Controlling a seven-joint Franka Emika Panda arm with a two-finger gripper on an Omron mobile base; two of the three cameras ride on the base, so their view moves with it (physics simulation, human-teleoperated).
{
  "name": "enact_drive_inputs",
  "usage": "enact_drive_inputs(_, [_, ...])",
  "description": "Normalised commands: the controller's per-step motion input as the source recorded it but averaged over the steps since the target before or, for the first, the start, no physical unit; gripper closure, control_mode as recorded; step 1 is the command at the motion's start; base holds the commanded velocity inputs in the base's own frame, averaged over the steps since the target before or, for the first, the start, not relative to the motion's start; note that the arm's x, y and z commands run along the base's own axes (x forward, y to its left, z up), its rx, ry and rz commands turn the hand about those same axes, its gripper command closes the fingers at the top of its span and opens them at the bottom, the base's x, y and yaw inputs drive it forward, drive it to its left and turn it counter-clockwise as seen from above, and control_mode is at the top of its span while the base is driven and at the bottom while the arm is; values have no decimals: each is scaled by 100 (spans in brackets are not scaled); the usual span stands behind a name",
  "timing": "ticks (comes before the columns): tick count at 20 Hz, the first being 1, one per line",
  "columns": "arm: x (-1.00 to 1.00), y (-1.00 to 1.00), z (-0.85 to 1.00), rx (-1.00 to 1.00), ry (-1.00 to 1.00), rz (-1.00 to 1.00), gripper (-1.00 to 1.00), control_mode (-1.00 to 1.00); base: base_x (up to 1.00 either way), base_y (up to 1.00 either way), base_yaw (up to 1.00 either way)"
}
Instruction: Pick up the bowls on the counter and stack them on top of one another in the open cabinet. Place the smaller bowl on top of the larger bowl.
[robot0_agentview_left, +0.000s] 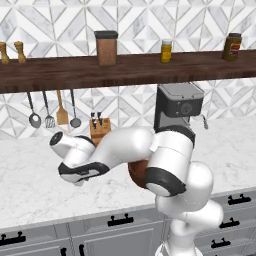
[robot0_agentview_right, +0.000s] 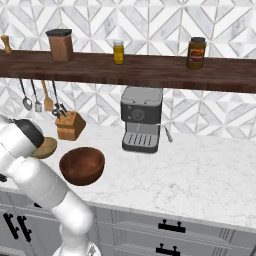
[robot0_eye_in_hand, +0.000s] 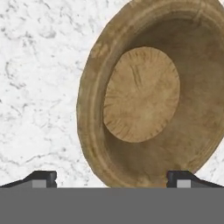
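**Wooden bowls both on desk, end effector spread above the tan one**

White marble desk (robot0_agentview_right: 200, 175) carries both bowls; dark wooden open cabinet (robot0_agentview_right: 150, 70) runs across the wall above it, with no bowl on it.

Left to right, right base view:
- Utensils (robot0_agentview_right: 37, 97) hang under the cabinet plank at far left.
- Smaller bowl (robot0_agentview_right: 46, 147), light tan, lies on the desk at left, partly hidden by the white arm, just in front of the knife block (robot0_agentview_right: 69, 126).
- Larger bowl (robot0_agentview_right: 82, 165), dark reddish-brown, sits upright on the desk just right of the smaller bowl, near the front edge. Touching or apart: cannot tell.
- Coffee machine (robot0_agentview_right: 141, 119) stands behind and right of the larger bowl, against the wall.
- On the cabinet: brown canister (robot0_agentview_right: 60, 45), yellow jar (robot0_agentview_right: 118, 52), dark jar (robot0_agentview_right: 196, 52).

Hand view: end effector (robot0_eye_in_hand: 113, 178) is open, finger tips set wide. Smaller bowl (robot0_eye_in_hand: 153, 92) lies beyond them, off to the right; its rim passes between the tips. No contact visible.

Left base view: larger bowl (robot0_agentview_left: 136, 172) is mostly hidden behind the arm.
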Motion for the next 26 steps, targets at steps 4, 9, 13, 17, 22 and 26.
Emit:
enact_drive_inputs(4, [30,4,-24,0,0,5,-100,-100,0,0,0])
enact_drive_inputs(9, [25,2,-32,0,0,5,-100,-100,0,0,0])
enact_drive_inputs(13, [7,0,-26,0,0,3,100,-100,0,0,0])
enact_drive_inputs(17, [0,0,0,0,0,0,100,-100,0,0,0])
enact_drive_inputs(22, [0,0,0,0,0,0,100,-100,0,0,0])
enact_drive_inputs(26, [-52,-28,24,1,-12,-5,100,-100,0,0,0])
